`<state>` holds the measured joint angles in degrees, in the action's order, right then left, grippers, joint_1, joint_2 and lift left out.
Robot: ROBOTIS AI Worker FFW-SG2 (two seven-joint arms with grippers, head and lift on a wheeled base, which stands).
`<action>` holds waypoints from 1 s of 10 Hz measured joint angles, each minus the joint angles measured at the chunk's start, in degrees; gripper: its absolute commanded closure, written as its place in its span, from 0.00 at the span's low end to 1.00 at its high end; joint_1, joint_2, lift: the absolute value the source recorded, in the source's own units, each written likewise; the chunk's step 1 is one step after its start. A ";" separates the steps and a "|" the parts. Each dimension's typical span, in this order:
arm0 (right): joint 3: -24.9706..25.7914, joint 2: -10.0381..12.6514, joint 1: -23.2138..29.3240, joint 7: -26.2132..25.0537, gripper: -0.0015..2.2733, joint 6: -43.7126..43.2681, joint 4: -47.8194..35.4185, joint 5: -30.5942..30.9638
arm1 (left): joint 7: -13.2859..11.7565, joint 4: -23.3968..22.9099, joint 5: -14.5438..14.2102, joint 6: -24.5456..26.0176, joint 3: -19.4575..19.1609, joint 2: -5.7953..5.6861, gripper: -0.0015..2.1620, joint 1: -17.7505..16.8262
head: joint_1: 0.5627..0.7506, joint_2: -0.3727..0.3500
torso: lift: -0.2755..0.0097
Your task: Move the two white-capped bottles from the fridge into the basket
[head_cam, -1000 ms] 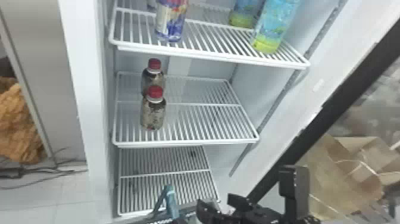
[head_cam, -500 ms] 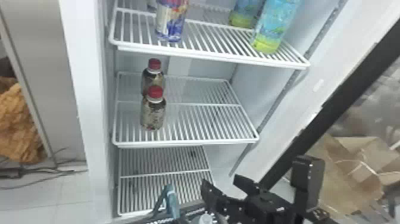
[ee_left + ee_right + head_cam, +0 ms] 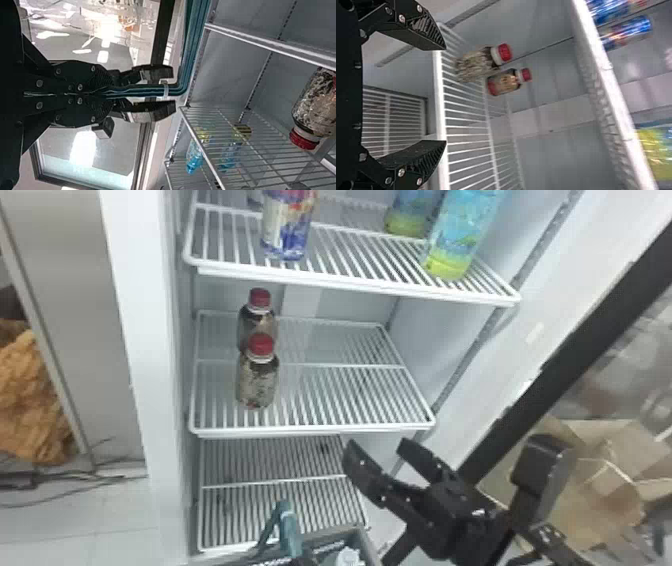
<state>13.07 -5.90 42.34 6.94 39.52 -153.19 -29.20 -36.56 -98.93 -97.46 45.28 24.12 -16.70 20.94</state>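
Fridge [image 3: 142, 355], smooth-walled, with ribbed wire shelves [image 3: 310, 432]. Basket [image 3: 334, 533], straight-rimmed, before it. Right gripper [image 3: 378, 446]: black, curved fingers apart. Left gripper [image 3: 174, 89]: black, angular; it is shut. White-capped bottle [image 3: 349, 557]: in the basket.

White-capped bottle [image 3: 349, 557] in grey basket [image 3: 368, 546]

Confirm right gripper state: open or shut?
Open. In the wrist view, the jaws of the right gripper stand wide apart with nothing held; the shelf's front rail shows through the gap.
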 measured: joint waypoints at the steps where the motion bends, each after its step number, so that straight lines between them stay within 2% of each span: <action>1: -0.83 -0.05 0.17 0.00 0.10 -5.45 1.17 0.02 | 0.00 0.00 0.00 0.00 -0.02 0.05 0.52 0.02 | 0.70 0.03 | 0.05; 3: -2.37 0.17 0.40 -0.04 0.10 -16.05 4.13 0.89 | 0.00 0.00 0.11 0.00 -0.12 0.08 0.52 0.02 | 0.70 0.03 | 0.05; 6: -3.95 0.71 0.76 -2.51 0.10 -26.86 7.59 6.16 | 0.00 0.00 0.12 0.00 -0.16 0.17 0.52 0.01 | 0.70 0.03 | 0.05; 10: -7.48 0.72 1.93 -6.28 0.10 -30.78 10.94 9.02 | 0.00 0.00 0.12 0.00 -0.16 0.22 0.52 0.02 | 0.70 0.03 | 0.05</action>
<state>5.59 -5.18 44.27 0.66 8.74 -142.25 -20.17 -36.56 -98.93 -97.35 45.28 23.96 -16.48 20.96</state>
